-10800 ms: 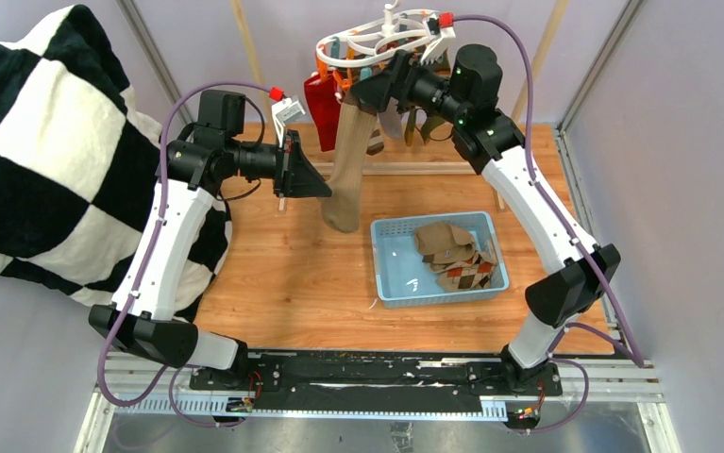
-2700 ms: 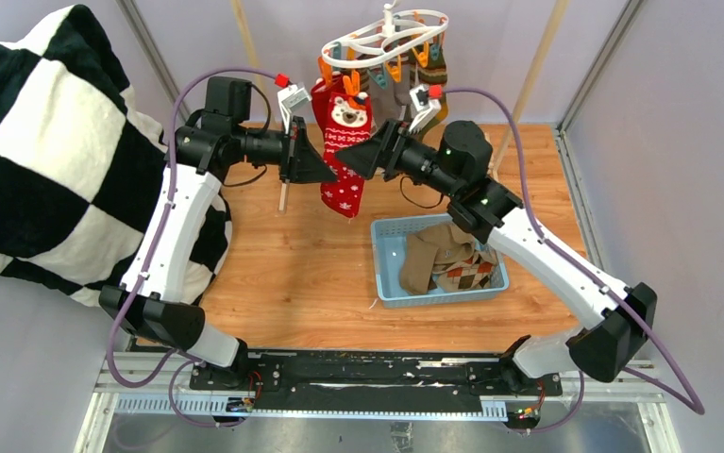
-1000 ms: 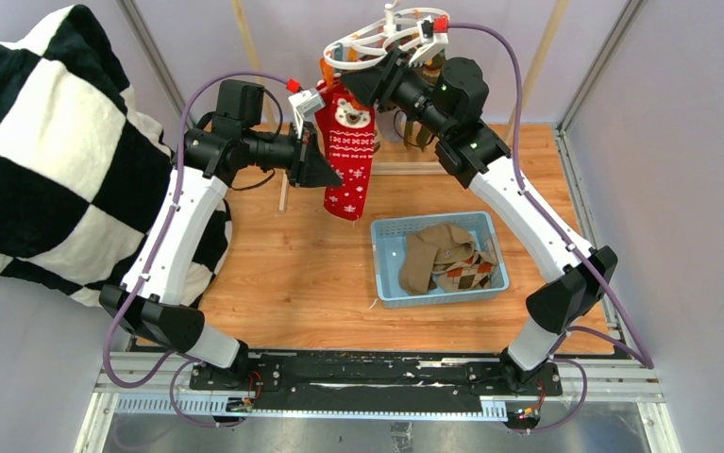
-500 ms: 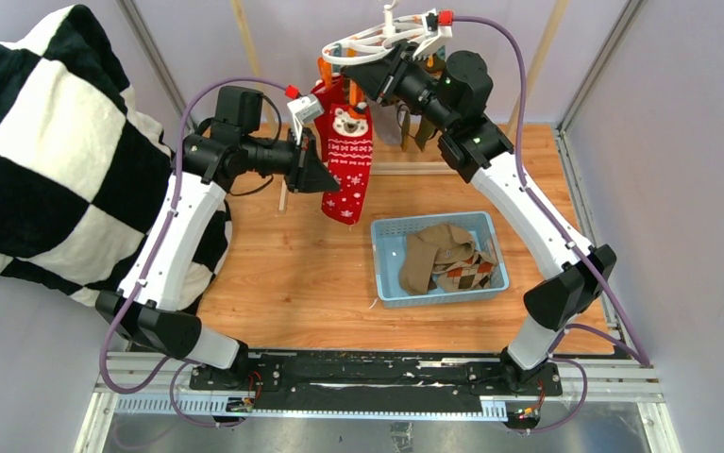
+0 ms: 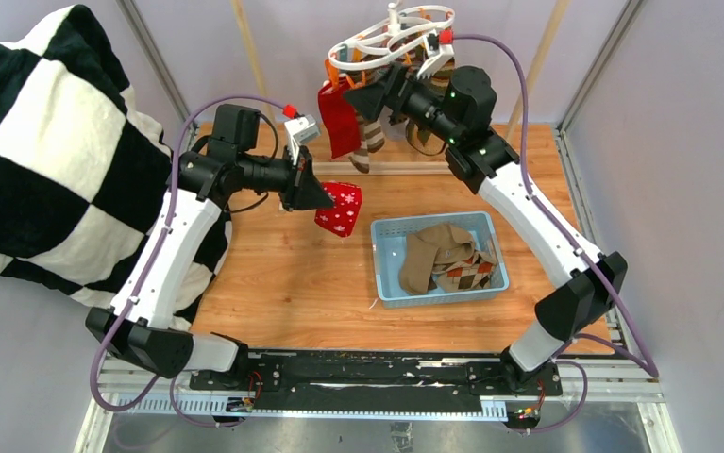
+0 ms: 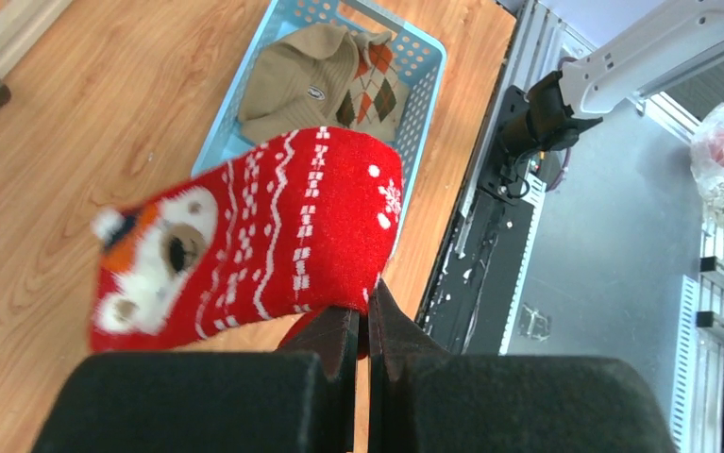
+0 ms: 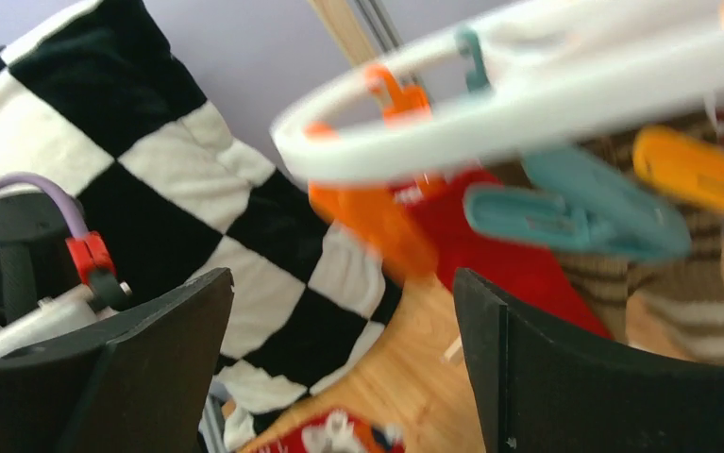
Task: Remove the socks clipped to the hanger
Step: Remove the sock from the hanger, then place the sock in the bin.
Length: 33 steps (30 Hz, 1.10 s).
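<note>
The left gripper (image 5: 326,196) pinches the red bear sock (image 5: 341,209) beside the blue basket (image 5: 378,269); the right gripper (image 7: 344,363) gapes wide under the hanger (image 5: 377,40)

in the right wrist view the hanger (image 7: 528,113) and its clips (image 7: 565,222) are blurred, and the ring is cut off at the right edge.

Left gripper (image 5: 326,199) clamped on red sock (image 5: 342,209) — sock clear of hanger (image 5: 391,42), above table (image 5: 282,274), just left of blue basket (image 5: 383,274). Right gripper (image 5: 350,98) raised beneath hanger, beside clipped socks (image 5: 365,143). Basket holds tan and argyle socks (image 5: 447,255).
</note>
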{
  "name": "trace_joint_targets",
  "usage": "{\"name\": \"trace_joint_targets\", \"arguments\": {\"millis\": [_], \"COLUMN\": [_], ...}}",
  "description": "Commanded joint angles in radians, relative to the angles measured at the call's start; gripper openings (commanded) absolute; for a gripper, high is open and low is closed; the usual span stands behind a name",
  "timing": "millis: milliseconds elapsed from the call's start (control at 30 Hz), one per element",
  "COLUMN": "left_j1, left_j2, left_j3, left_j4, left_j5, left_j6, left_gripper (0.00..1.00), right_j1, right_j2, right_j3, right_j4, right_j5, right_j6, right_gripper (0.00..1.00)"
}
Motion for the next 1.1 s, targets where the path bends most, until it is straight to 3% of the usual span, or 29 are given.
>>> {"name": "trace_joint_targets", "arguments": {"millis": [0,267,500,767,867,967,1000,1067], "left_j1": [-0.009,-0.011,-0.023,-0.042,-0.044,-0.044,-0.044,-0.044], "left_j2": [-0.043,-0.075,-0.084,-0.109,-0.114,-0.118,-0.120,-0.123], "left_j3": [-0.008,-0.041,-0.038,-0.036,-0.036,-0.034,-0.035,-0.039], "left_j4": [0.005,0.005,0.004,0.006,0.005,0.005,0.005,0.005], "left_j5": [-0.016,-0.048,-0.040,-0.008,-0.007,-0.004,-0.001,-0.003], "left_j6": [0.063,0.123,0.138,0.129,0.130,0.131,0.131,0.133], "left_gripper": [0.00,0.00,0.00,0.00,0.00,0.00,0.00,0.00], "right_j1": [-0.013,-0.014,-0.004,0.047,0.082,0.092,0.092,0.092], "right_j2": [-0.118,-0.310,-0.317,-0.244,-0.216,-0.200,-0.199,-0.202], "right_j3": [-0.130,-0.469,-0.643,-0.627,-0.599,-0.598,-0.601,-0.597], "right_j4": [0.045,0.173,0.361,0.472,0.442,0.411,0.410,0.387], "right_j5": [-0.064,-0.283,-0.536,-0.615,-0.630,-0.608,-0.608,-0.603], "right_j6": [-0.055,-0.144,-0.157,-0.178,-0.206,-0.223,-0.220,-0.221], "right_gripper": [0.96,1.00,1.00,0.99,0.97,0.89,0.80,0.55]}}
